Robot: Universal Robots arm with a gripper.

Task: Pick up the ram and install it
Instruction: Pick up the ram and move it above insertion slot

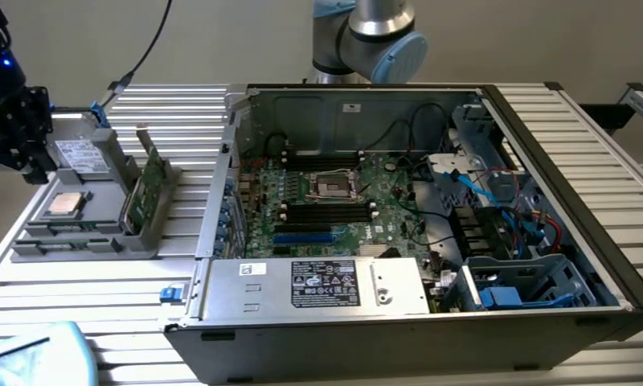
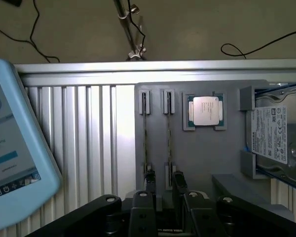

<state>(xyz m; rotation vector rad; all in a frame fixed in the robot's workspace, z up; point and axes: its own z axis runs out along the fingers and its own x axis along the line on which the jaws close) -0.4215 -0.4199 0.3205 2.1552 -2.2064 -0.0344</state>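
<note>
The ram (image 2: pixel 168 143), seen edge-on as a thin dark-green strip, stands on its long edge in the grey tray (image 2: pixel 202 158), clipped at both ends. Your gripper (image 2: pixel 165 181) hangs over its near end, fingers apart and clamped on nothing, with the strip's line between them. Its long axis runs straight away from the fingers toward the table's rail (image 2: pixel 163 66). A second stick (image 2: pixel 145 143) lies parallel just beside it. The silver CPU chip (image 2: pixel 205 110) and a hard drive (image 2: pixel 271 133) sit further along the tray. The open computer case (image 1: pixel 407 201) stands toward the exterior view's right.
</note>
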